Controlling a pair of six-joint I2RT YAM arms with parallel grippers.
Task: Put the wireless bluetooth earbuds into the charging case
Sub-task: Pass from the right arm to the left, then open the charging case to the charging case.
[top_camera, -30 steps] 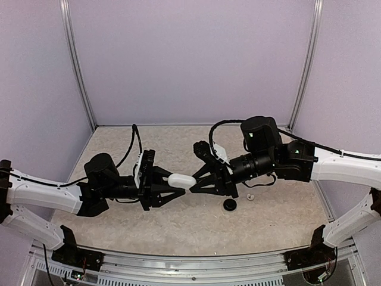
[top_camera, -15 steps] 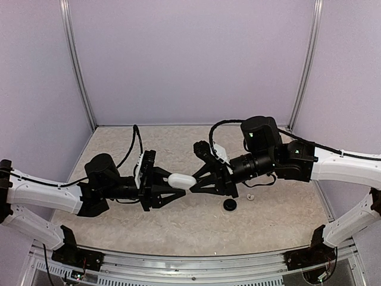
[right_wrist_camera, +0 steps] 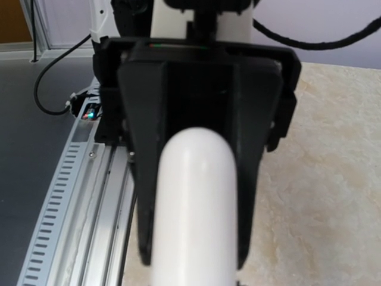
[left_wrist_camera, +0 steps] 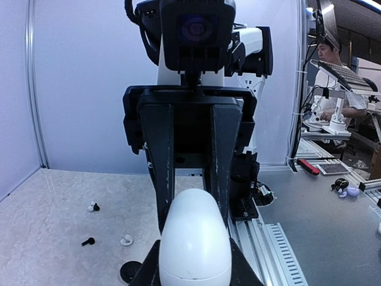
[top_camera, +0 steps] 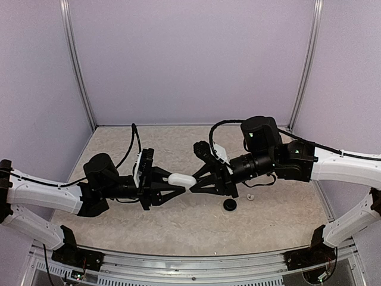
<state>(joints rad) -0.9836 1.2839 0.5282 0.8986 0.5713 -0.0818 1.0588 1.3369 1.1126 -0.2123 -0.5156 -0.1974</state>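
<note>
Left gripper (top_camera: 177, 183): fingers clamped on the near end of the charging case (top_camera: 181, 179), which was held off the table.
Case: its long axis ran straight toward the right gripper (top_camera: 192, 183), whose fingers flanked the far end; whether they gripped could not be told.
Earbud (left_wrist_camera: 93, 207): lay on the table beyond, nearer the right arm.

The glossy white oval charging case (top_camera: 181, 179), lid closed, hangs level at the frame centre above the desk (top_camera: 178, 220), where a tiny white, dark-tipped earbud (left_wrist_camera: 93, 207) and a second earbud (left_wrist_camera: 126, 240) lie apart, lower left in the left wrist view.
</note>
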